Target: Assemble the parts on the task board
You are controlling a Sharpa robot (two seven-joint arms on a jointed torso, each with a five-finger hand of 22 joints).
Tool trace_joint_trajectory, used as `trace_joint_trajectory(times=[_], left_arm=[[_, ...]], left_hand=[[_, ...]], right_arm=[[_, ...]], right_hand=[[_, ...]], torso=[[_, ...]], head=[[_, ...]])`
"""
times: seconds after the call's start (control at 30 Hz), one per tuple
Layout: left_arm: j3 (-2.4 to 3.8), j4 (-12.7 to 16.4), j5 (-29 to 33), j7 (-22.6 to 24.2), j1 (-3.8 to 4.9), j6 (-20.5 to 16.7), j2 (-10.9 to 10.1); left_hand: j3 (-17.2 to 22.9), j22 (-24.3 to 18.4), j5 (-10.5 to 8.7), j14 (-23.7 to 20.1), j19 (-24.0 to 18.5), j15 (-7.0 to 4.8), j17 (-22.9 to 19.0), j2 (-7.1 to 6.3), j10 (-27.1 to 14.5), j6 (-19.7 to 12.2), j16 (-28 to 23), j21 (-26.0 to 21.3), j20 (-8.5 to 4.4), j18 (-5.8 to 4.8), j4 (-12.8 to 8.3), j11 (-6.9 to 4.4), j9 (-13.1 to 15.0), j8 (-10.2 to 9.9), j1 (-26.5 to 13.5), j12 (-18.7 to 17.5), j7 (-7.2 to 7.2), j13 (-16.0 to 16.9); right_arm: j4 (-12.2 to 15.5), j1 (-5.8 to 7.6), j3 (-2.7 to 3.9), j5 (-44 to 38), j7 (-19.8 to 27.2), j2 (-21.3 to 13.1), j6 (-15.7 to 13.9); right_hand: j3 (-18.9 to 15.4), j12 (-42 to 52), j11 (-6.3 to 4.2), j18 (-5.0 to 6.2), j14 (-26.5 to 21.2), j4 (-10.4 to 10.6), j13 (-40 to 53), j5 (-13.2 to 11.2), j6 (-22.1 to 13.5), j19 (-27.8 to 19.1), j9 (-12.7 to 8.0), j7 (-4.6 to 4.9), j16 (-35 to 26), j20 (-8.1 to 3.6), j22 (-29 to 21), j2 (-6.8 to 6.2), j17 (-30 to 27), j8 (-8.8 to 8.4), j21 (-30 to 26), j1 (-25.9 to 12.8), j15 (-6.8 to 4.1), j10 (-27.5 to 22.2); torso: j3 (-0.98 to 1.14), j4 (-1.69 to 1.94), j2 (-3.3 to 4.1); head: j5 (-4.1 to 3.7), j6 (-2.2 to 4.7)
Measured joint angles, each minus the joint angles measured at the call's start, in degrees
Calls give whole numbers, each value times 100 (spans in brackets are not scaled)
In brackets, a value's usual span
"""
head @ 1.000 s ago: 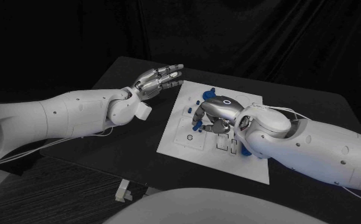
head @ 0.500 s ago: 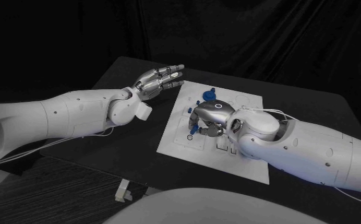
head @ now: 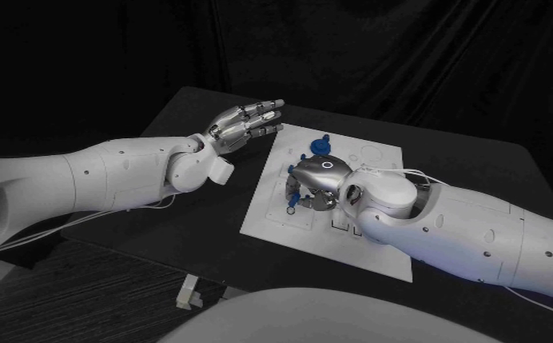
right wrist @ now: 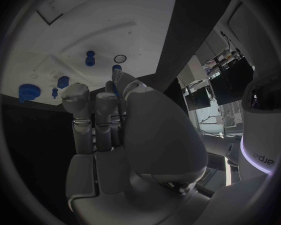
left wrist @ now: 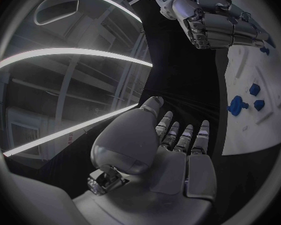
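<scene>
The white task board (head: 380,251) lies in the middle of the table. My right hand (head: 317,178) is low over its left-centre, fingers pointing down at the plate. Its thumb and a finger pinch a small blue part (right wrist: 117,69) at their tips. My right hand (right wrist: 115,135) faces several loose blue parts (right wrist: 29,91) and a blue peg (right wrist: 90,58) standing on the board (right wrist: 65,30). Another blue part (head: 320,145) stands near the far edge. My left hand (head: 245,125) hovers off the board's far-left corner, fingers straight and apart, holding nothing. My left hand (left wrist: 172,155) looks across at the board (left wrist: 275,70).
The black table (head: 184,215) shows bare to the left of the board and under my left arm. Black curtains hang behind. A round recess (right wrist: 120,58) sits on the board just beyond my right fingertips. Three blue parts (left wrist: 238,105) cluster on the board.
My right hand and forearm have moved slightly left and down, still over the board's left-centre. My left hand has stayed where it was.
</scene>
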Motion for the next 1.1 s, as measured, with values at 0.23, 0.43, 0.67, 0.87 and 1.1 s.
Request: trace_joint_trajectory(times=[0.23, 0.43, 0.67, 0.87, 1.1], left_arm=[[0, -14, 0, -8, -1, 14, 20], [0, -19, 0, -15, -2, 25, 33], [0, -27, 0, -28, -7, 39, 43], [0, -26, 0, -41, -13, 49, 54], [0, -25, 0, -62, -19, 68, 62]], left_hand=[[0, 0, 0, 0, 0, 0, 0, 0, 0, 0, 0, 0, 0, 0, 0, 0, 0, 0, 0, 0, 0, 0], [0, 0, 0, 0, 0, 0, 0, 0, 0, 0, 0, 0, 0, 0, 0, 0, 0, 0, 0, 0, 0, 0], [0, 0, 0, 0, 0, 0, 0, 0, 0, 0, 65, 0, 0, 0, 0, 1, 0, 0, 0, 0, 0, 0], [0, 0, 0, 0, 0, 0, 0, 0, 0, 0, 65, 0, 0, -1, 0, 1, 0, 0, 0, 0, 0, 0], [0, -1, 0, 0, 0, 0, 0, 0, 0, 0, 65, 0, 0, 0, 0, 1, 0, 0, 0, 0, 0, 0]], right_arm=[[-98, -81, 0, -46, -17, 84, 2], [-113, -123, 0, -61, -20, 103, 16], [-105, -147, 0, -72, -37, 104, 51], [-114, -159, 6, -76, -80, 124, 50], [-125, -180, 7, -79, -152, 124, 55]], right_hand=[[0, 0, 0, 0, 0, 0, 0, 0, 11, 0, 0, -10, 0, 0, 0, 0, 1, 0, 0, 0, 0, 1], [0, 0, 0, 0, 0, 0, 0, 1, 20, 0, 0, -2, 0, 0, 0, 0, 0, 0, 0, 0, 0, 2], [0, 0, 0, 0, 0, 0, 0, 28, 19, 0, 0, 0, 0, 0, 0, 0, 0, 0, 0, 0, 0, 3], [0, 0, -1, 0, 0, -1, 1, 89, 19, -2, 0, -1, -1, 0, 0, -1, -3, -1, -5, -1, 0, 4], [71, -1, -24, 0, -1, -71, 0, 156, 62, -3, 155, -21, -65, -1, 0, -1, -3, -1, -36, -1, 0, 20]], torso=[[1, 3, 2], [-1, 4, 0], [-2, 4, -1], [-2, 6, -1], [0, -3, -1]], head=[[-7, 0], [6, 0], [-19, 0], [-18, 0], [-1, 0]])
